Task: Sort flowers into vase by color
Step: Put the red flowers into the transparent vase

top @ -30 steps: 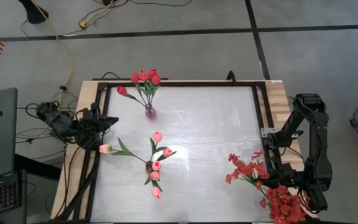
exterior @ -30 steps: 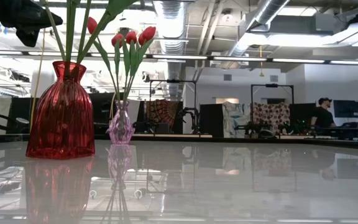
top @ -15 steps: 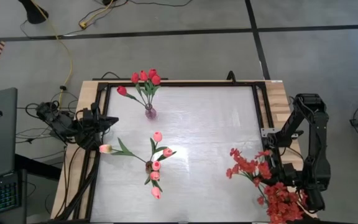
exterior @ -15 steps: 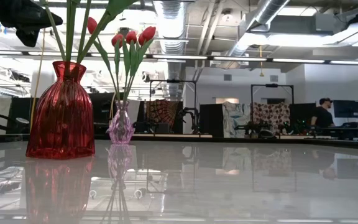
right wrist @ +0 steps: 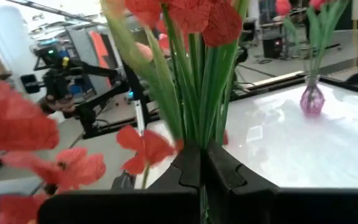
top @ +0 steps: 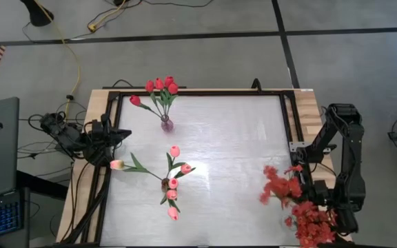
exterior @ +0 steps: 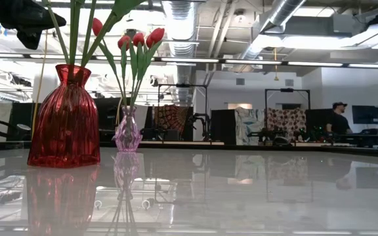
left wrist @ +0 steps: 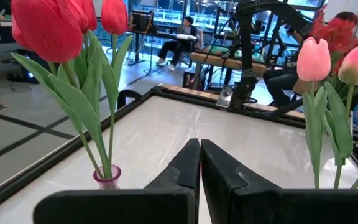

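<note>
High view: right gripper (top: 307, 204) sits at the table's (top: 233, 138) near right corner, fingers clamped on the stems of a spray of red clustered blossoms (top: 281, 187); more red blossoms (top: 316, 224) lie by that arm. Left gripper (top: 119, 135) waits at the left edge, fully closed and empty. Red tulips (top: 158, 87) stand in a small lilac vase (top: 166, 125); pink tulips (top: 174, 182) stand mid-table. Low view alone shows their red ribbed vase (exterior: 65, 118), which blocks that camera's left side, and a person (exterior: 337, 121) in the room behind. Right wrist view confirms the grip, though blossoms crowd the lens.
</note>
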